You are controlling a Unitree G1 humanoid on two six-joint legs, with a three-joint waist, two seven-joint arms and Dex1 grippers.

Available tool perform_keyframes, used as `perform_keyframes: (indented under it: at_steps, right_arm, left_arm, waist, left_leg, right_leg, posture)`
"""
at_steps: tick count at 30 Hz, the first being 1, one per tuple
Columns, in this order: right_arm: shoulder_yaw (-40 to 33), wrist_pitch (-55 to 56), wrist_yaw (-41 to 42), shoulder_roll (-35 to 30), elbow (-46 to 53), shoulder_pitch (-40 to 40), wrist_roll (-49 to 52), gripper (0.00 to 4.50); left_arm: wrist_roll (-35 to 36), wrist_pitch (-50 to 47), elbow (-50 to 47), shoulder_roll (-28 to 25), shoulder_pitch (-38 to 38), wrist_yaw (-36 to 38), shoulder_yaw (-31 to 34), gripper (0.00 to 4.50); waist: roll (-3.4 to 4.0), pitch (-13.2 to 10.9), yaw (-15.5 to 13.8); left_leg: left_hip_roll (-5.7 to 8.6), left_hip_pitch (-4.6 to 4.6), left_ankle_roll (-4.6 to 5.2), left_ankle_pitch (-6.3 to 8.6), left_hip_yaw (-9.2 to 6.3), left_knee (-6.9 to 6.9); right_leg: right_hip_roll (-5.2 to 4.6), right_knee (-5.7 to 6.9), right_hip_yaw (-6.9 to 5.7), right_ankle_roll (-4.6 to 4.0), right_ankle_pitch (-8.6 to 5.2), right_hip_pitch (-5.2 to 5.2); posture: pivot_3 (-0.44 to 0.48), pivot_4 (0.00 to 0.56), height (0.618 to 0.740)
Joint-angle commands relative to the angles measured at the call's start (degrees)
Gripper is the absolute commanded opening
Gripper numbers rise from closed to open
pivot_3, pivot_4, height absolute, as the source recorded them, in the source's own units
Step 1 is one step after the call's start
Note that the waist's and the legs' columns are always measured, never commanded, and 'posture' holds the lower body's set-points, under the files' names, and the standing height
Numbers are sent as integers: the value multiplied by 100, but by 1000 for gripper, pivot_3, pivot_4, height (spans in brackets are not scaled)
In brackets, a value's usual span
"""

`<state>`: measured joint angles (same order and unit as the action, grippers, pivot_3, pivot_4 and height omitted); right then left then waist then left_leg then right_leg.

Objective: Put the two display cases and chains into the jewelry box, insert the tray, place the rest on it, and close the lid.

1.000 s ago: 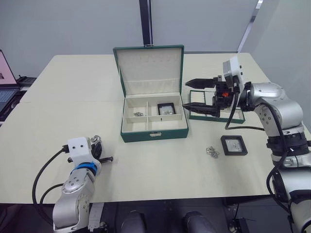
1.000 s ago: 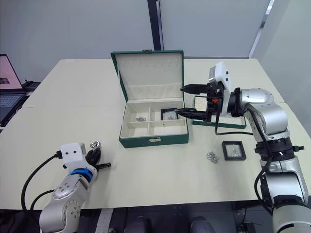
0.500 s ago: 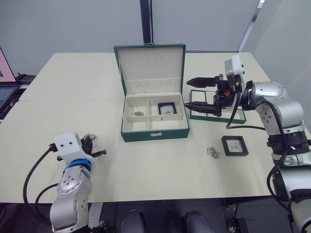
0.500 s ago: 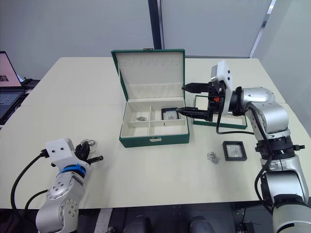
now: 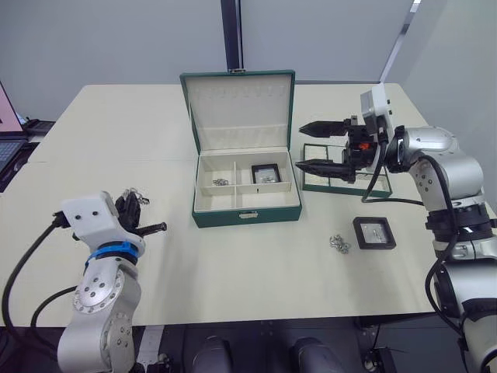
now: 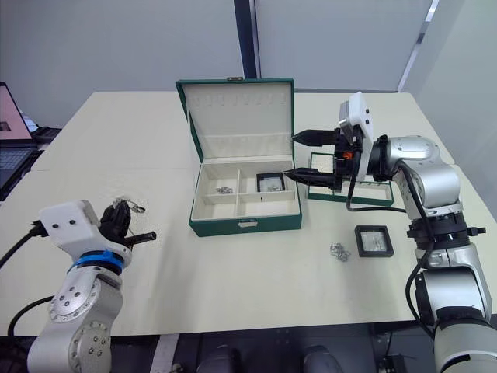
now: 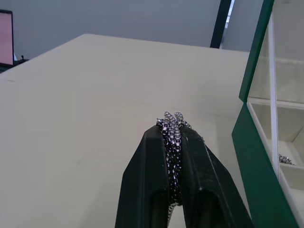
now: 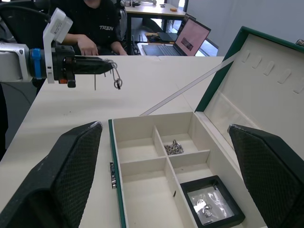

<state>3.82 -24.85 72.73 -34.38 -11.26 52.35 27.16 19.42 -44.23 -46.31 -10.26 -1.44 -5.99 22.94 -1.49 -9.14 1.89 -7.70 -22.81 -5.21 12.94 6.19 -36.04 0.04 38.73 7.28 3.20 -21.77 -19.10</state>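
The jewelry box (image 5: pixel 247 210) stands in the middle of the table with its lid (image 5: pixel 238 113) upright. One display case (image 5: pixel 266 174) and a chain (image 5: pixel 221 183) lie in its rear compartments. The other display case (image 5: pixel 374 232) and a chain (image 5: pixel 338 243) rest on the table to the box's right. The tray (image 5: pixel 330 189) lies behind them, right of the box. My right gripper (image 5: pixel 300 146) hangs open beside the box's right wall, above the tray's near end. My left gripper (image 7: pixel 172 130) is shut on a chain (image 7: pixel 172 124), held above the table left of the box.
A laptop (image 6: pixel 9 124) sits off the table's left edge. Across the table, the right wrist view shows a seated person (image 8: pixel 95 23) and another laptop (image 8: pixel 190 35). Bare tabletop lies in front of the box.
My left arm has lifted the chain higher. The right gripper has stayed open in nearly the same spot.
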Motion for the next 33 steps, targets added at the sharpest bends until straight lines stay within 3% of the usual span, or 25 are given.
perform_keyframes:
  at_steps: [1,10,19,33]
  right_arm:
    - [-156,86,97,31,-40,239,61,4500]
    - [-181,190,159,88,-170,268,-7,4500]
    - [-362,-84,-190,-28,474,-115,137,4500]
    - [-613,-507,-583,-281,1218,-581,333,4500]
  left_arm:
    - [158,-392,-334,-242,-380,66,-189,4]
    - [397,-1248,-395,-272,-1289,60,-904,4]
    - [397,-1382,120,-252,-1748,226,-1319,4]
    - [79,-820,1128,-247,-1650,606,-1744,4]
  waist:
    - [0,0,0]
    - [-1,-1,-3]
    - [-1,-1,-4]
    - [-3,-2,-3]
  left_leg:
    - [0,0,0,0,0,0]
    - [0,-2,0,0,-1,-1]
    - [0,-2,0,0,-2,-1]
    - [1,-4,0,0,0,1]
  right_leg:
    - [0,1,0,0,0,0]
    - [1,-4,0,1,0,1]
    - [2,-5,1,1,0,0]
    - [1,-7,2,1,1,-2]
  posture:
    - [0,150,740]
    - [0,150,740]
    - [0,150,740]
    - [0,150,740]
